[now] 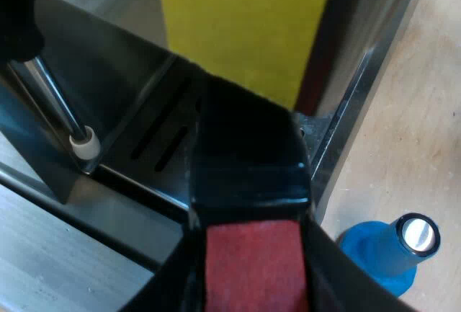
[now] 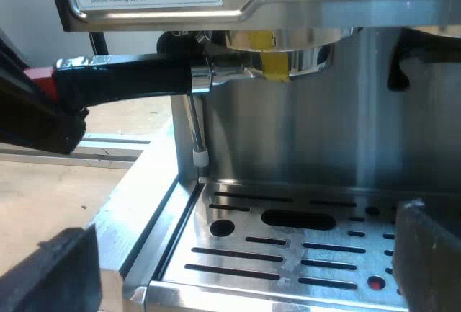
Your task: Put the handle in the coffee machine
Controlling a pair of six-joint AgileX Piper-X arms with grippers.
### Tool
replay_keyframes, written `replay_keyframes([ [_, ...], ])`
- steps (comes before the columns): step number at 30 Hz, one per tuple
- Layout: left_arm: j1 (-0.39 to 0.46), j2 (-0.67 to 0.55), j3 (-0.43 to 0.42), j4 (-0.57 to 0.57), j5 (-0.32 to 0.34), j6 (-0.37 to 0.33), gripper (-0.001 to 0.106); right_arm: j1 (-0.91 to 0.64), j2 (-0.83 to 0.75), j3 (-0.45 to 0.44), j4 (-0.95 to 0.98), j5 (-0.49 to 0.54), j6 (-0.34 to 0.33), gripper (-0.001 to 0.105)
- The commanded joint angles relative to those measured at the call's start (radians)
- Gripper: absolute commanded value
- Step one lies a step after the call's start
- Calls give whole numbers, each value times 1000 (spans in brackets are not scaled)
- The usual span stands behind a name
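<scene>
Clamping 1 handle (image 1: 248, 157) w/ L jaws; R jaws apart; 1 blue tamper (image 1: 378, 254).

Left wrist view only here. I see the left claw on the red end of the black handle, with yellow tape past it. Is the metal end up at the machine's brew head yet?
Observer: Yes. The round metal holder sits up against the ring under the front of the stainless espresso machine. I cannot tell whether it is locked.
Operator: How does it lie?
Observer: The black handle runs about level, out along the machine's front to the left claw.
Operator: Other arm?
Observer: The right claw is open and empty, at the front of the slotted steel drip tray.
</scene>
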Motion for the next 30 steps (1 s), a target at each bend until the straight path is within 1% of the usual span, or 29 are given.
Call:
replay_keyframes([
  [1,2,-27,-44,-94,170,-1,0,-4,-6,-1,-4,-2,-1,83],
  [12,2,-27,-44,-94,170,-1,0,-18,10,-1,-4,-1,3,83],
  [16,2,-27,-44,-94,170,-1,0,-58,36,-1,-4,-52,3,83],
  [17,2,-27,-44,-94,170,-1,0,-77,48,-1,-4,-80,3,83],
  [18,2,-27,-44,-94,170,-1,0,-90,55,-1,-4,-95,3,81],
  [19,2,-27,-44,-94,170,-1,0,-107,64,-1,-4,-107,3,77],
  [21,2,-27,-44,-94,170,-1,0,-142,80,-1,-4,-117,-4,64],
  [22,2,-27,-44,-94,170,-1,0,-146,82,-1,-4,-122,-4,61],
  [23,2,-27,-44,-94,170,-1,0,-165,91,-1,-4,-157,-4,55],
  [24,2,-27,-44,-94,170,-1,0,-176,96,-1,-6,-195,-4,51],
  [25,2,-27,-44,-94,170,-1,0,-180,99,-1,-11,-215,-4,50],
  [27,2,-27,-44,-94,170,-1,0,-198,115,-1,-38,-303,-4,50],
  [30,2,-27,-44,-94,170,-1,0,-211,143,-1,-91,-320,-4,50],
])
